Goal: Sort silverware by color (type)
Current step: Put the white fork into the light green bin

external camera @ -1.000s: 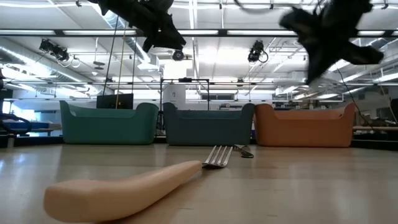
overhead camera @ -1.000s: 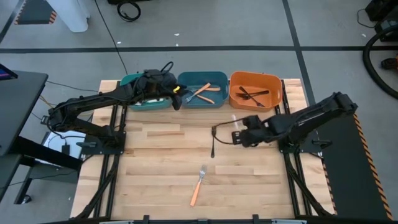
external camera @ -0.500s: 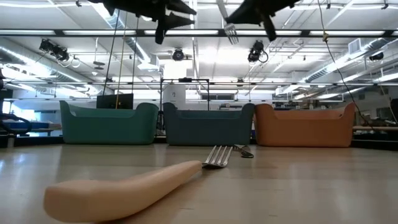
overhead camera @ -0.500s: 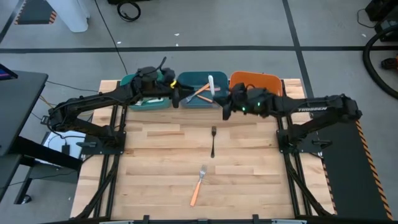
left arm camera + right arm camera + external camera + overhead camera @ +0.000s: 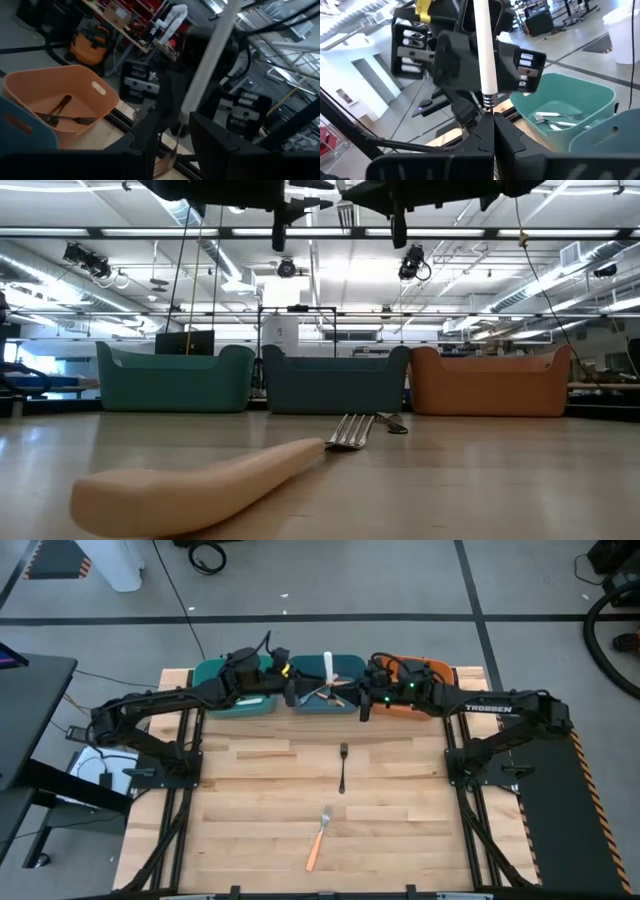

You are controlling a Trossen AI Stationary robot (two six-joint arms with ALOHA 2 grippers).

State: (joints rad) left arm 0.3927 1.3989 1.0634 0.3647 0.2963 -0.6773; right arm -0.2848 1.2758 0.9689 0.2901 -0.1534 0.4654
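Nearest on the wooden bench lie an orange-handled silver fork and, beyond it, an all-black fork. Farther back, the right hand grips a white-handled fork above the blue rectangular plastic bin. The left hand hovers open just beside it.

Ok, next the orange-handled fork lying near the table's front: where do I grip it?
Take the orange-handled fork by its handle, coming straight down with the jaws across it. It lies flat and slanted on the table, and the handle is the thick, rounded part; the tines lie thin against the wood.
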